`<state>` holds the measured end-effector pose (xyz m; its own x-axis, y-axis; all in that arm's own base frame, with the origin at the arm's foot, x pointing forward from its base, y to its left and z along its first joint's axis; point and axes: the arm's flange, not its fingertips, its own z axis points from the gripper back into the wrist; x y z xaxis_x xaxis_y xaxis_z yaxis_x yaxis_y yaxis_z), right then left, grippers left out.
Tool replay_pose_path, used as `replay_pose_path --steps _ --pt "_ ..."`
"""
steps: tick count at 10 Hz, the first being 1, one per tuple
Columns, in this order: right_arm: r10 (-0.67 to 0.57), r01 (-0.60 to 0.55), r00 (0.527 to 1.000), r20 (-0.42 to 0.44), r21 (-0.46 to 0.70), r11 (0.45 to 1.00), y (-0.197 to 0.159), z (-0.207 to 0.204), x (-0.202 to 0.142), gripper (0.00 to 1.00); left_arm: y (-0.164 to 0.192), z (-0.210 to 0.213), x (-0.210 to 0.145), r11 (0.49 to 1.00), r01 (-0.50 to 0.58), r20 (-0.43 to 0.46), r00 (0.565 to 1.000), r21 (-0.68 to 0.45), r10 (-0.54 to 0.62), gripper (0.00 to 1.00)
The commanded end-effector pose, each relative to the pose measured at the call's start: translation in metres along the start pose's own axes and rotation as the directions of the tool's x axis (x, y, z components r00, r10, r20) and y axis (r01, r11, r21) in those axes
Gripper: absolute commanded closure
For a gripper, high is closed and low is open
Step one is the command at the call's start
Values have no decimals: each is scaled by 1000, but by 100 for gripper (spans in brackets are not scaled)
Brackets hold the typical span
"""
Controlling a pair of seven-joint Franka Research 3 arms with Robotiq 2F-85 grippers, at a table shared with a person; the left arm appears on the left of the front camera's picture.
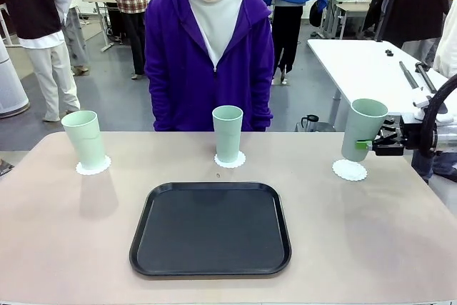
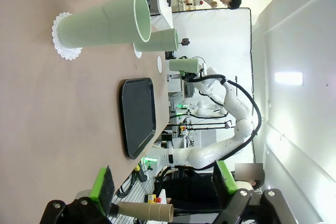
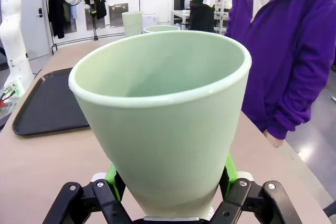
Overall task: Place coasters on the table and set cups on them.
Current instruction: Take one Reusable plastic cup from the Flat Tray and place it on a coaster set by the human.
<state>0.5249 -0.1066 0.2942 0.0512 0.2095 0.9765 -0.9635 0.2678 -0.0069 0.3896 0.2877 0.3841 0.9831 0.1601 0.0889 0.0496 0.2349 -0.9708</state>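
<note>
black rounded-square tray [image 1: 211, 228] with raised rim lies nearest, smooth and unmarked; no readable writing on anything. beyond the tray, two tapered mint plastic cups [image 1: 85, 141] [image 1: 228, 133] stand on lacy white coasters [image 1: 93, 166] [image 1: 230, 160] on the beige table [image 1: 64, 241]. right of the tray, the right gripper [image 1: 365, 145] clamps a third cup [image 1: 361, 131], tilted just above its coaster [image 1: 349, 170]; left gripper [image 2: 164, 186] gapes wide, holding nothing.
</note>
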Motion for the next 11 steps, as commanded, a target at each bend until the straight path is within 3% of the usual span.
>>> replay_pose_path --steps 1,11 --pt "-16 17 1000 -18 15 1000 -12 -1 -8 16 -2 1 -2 1000 3 3 1000 -3 -3 0" --pt "-175 175 983 -49 2 985 -33 -11 -40 16 -2 1 -2 1000 3 3 1000 -3 -3 0"
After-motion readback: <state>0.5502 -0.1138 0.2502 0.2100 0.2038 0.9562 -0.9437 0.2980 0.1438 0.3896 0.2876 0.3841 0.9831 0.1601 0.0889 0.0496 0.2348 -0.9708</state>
